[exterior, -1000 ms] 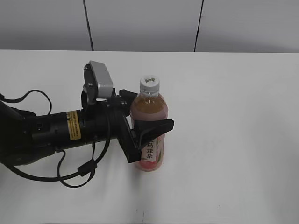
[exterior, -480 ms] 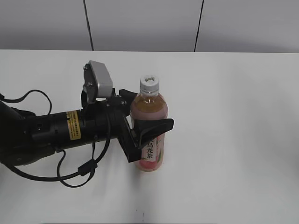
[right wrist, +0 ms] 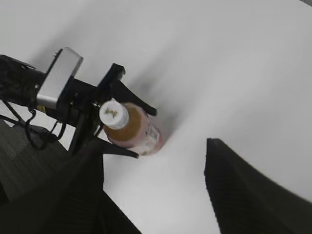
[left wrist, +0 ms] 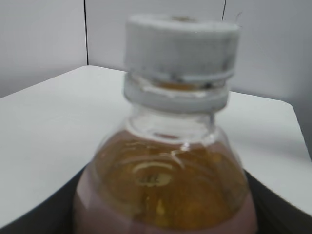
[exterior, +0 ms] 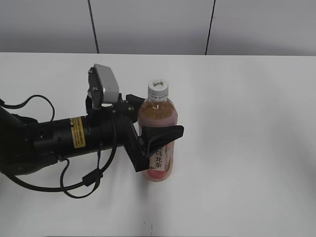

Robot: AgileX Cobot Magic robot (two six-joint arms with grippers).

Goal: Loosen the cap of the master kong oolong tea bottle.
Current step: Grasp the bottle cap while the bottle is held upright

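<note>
The master kong oolong tea bottle stands upright on the white table, with amber-pink tea and a pink label. Its white cap is on the neck. My left gripper is shut on the bottle's body below the shoulder, one black finger across the front and one behind. The left wrist view shows the cap and bottle close up and blurred, between the left gripper's fingers. My right gripper is open and empty, high above the table. It looks down on the bottle and cap.
The white table spreads round the bottle. The left arm, with its cables, lies across the table's left side. A grey panelled wall stands behind the table's far edge.
</note>
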